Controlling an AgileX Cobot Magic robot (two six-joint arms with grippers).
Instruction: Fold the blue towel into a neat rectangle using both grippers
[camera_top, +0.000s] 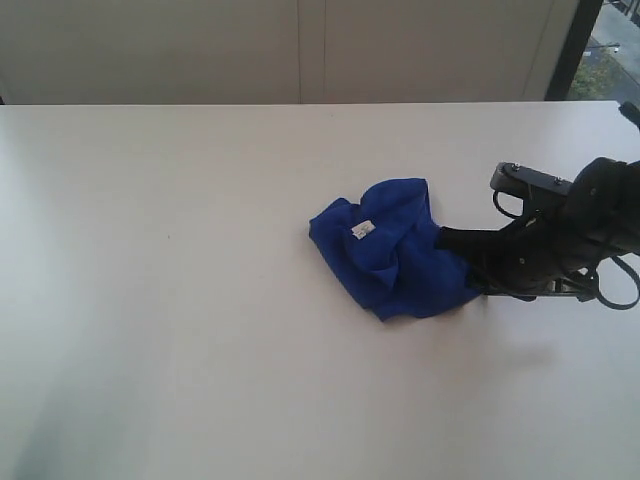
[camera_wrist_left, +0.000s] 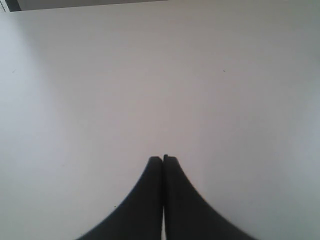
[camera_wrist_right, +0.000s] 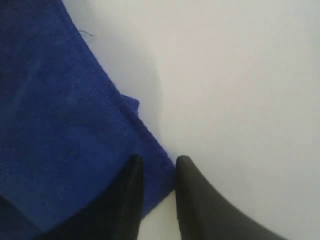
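Note:
The blue towel (camera_top: 395, 265) lies crumpled in a heap right of the table's middle, its small white tag (camera_top: 362, 230) facing up. My right gripper (camera_top: 447, 238) reaches in low from the right, touching the heap's right edge. In the right wrist view the towel (camera_wrist_right: 60, 125) lies flat, and the right gripper (camera_wrist_right: 156, 159) stands open astride its hemmed corner. One finger (camera_wrist_right: 131, 175) is over the cloth and the other finger (camera_wrist_right: 187, 172) is over bare table beside the hem. My left gripper (camera_wrist_left: 163, 157) is shut on nothing above bare table, and it does not show in the exterior view.
The white table (camera_top: 170, 300) stretches wide to the left and in front of the towel. A pale wall (camera_top: 300, 50) runs behind the table's far edge, with a window (camera_top: 605, 50) at the far right.

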